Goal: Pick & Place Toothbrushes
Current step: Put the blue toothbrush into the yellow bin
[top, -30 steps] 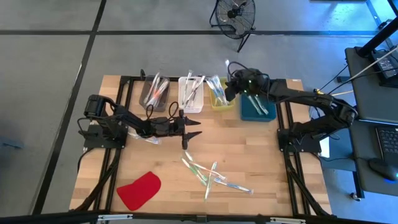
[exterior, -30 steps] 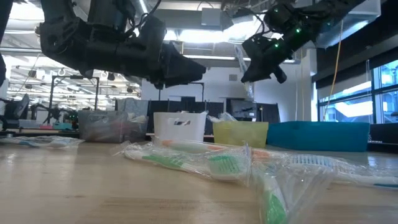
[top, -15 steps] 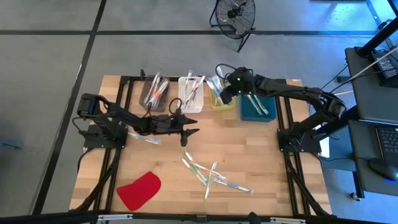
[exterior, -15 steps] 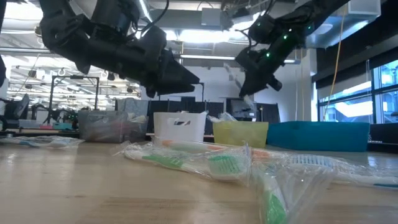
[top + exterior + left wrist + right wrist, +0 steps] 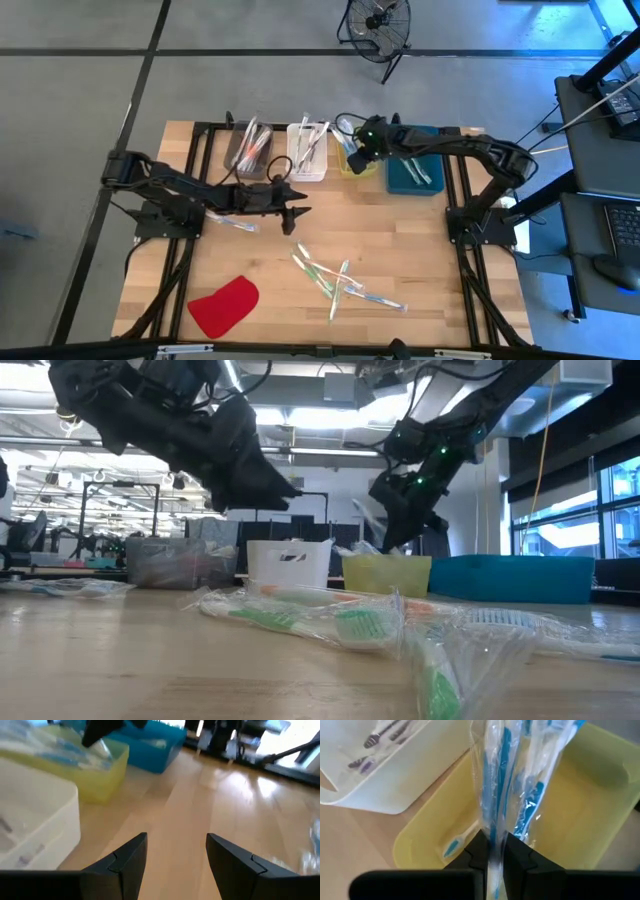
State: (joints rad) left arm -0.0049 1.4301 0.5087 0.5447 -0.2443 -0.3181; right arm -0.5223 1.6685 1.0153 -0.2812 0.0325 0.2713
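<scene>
Loose wrapped toothbrushes [image 5: 340, 283] lay crisscrossed at the counter's [image 5: 420, 260] six o'clock edge. The left claw [image 5: 297, 210] hovered spread and empty at centre. At twelve o'clock, the outstretched right claw [image 5: 352, 160] pinched a blue toothbrush [image 5: 492, 795] nearly upright over the yellow bin [image 5: 590, 805].
</scene>
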